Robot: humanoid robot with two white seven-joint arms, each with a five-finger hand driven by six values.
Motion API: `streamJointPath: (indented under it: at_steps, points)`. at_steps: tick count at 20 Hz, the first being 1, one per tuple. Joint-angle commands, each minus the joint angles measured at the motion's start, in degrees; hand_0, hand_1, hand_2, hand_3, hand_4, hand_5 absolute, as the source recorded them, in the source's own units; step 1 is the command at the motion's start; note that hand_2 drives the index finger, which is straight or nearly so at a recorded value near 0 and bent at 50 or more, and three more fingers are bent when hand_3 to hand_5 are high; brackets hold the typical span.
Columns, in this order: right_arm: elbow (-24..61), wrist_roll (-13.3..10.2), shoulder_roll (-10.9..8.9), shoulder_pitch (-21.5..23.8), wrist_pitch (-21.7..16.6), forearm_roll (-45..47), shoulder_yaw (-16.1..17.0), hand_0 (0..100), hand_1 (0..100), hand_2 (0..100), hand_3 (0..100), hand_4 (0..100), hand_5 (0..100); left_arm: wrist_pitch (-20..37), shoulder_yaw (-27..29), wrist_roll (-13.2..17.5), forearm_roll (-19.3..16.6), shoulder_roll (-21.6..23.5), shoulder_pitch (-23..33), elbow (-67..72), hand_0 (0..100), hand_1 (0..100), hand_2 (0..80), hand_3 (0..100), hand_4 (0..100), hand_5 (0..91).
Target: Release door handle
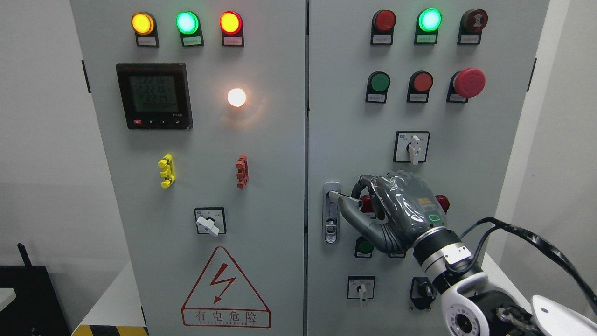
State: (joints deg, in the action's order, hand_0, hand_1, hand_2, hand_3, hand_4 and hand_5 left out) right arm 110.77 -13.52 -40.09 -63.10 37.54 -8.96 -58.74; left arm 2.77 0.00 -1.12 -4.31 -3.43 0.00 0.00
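Note:
On the left edge of the cabinet's right door [489, 154] sits the silver door handle [331, 219]. Its lever is swung out to the right, toward my right hand [358, 198]. That grey hand comes up from the lower right. Its fingers [366, 184] curl over the lever's end and the thumb [350, 211] lies under it, pointing at the handle plate. The hand hides part of the lever and some red buttons behind it. My left arm does not show.
Lit indicator lamps [187, 22], push buttons, a red emergency stop [468, 82] and rotary switches [412, 147] cover both doors. The left door [280, 186] carries a meter [154, 96] and a hazard triangle [225, 289]. A black cable [536, 238] loops behind my wrist.

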Motion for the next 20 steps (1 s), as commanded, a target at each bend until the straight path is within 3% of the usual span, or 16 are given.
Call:
streamJointPath:
  at_steps: [1,20]
  points:
    - [0.2,0.0,0.02,0.3,0.0,0.0,0.2,45,1,51,100,100,100,0.0,0.1,0.0,0.0,0.0,-0.2,0.5,12,39,0.0,0,0,0.0]
    - [0.2,0.0,0.02,0.4,0.0,0.0,0.3,45,1,52,100,100,100,0.0,0.1,0.0,0.0,0.0,-0.2,0.5,12,39,0.0,0,0,0.0]
